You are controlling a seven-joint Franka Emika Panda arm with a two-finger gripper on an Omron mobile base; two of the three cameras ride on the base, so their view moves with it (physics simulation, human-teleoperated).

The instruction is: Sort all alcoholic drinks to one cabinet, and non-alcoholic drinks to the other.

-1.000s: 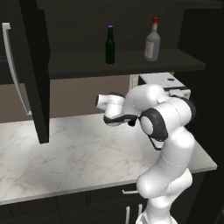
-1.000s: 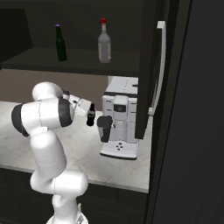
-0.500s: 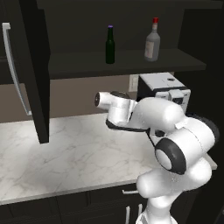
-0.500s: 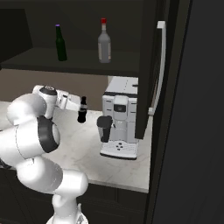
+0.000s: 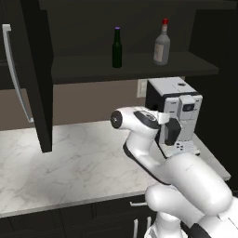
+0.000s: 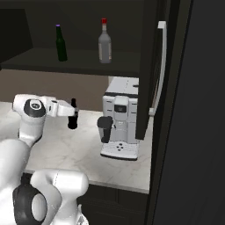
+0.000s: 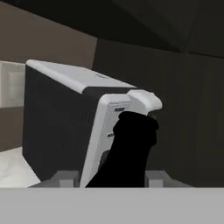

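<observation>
While the near-black cabinet stands open, one door hanging at the left and the other door at the right, I judge that my load belongs away from the shelf where the green beer bottle and the red-capped liquor bottle already stand, well apart from each other. Beside the coffee machine at the right end of the desk, my fingers pinch the small black cola bottle upright, clear above the marble. To do this well I should keep it vertical, swing wide of the machine, and lift gently towards the other cabinet.
</observation>
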